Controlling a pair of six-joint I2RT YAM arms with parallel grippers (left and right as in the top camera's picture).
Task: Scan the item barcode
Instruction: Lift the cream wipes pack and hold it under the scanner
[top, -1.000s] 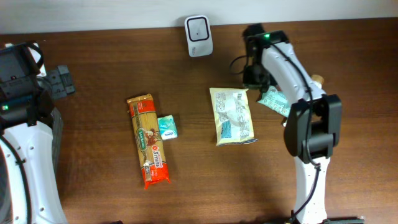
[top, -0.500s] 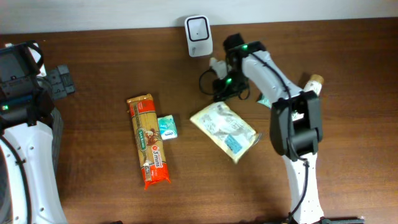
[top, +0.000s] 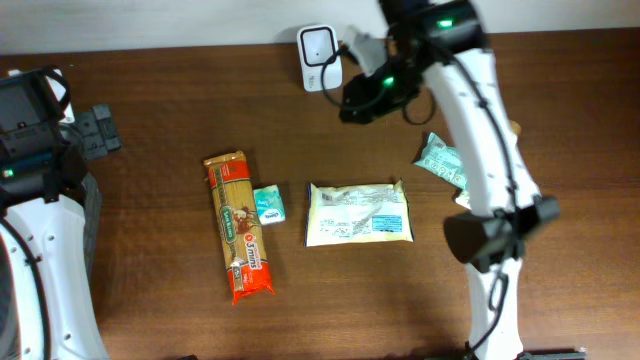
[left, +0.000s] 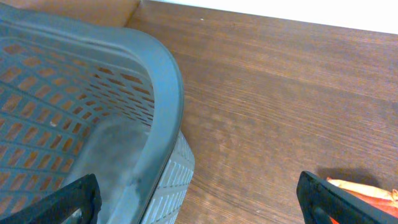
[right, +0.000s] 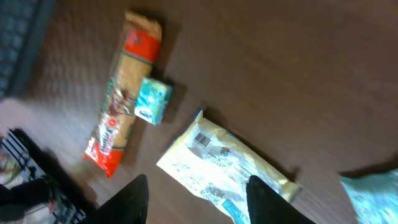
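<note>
Though well clear of flat pkt (top: 358, 213), right tool (right: 199, 186) part-open, empty.

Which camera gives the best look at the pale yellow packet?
Overhead: the pale yellow packet lies whole and unobstructed. Right wrist shows it blurred and partly hidden. Left wrist misses it.

light: bright, even | shadows: soft | right wrist: motion-blurred | overhead: sharp
</note>
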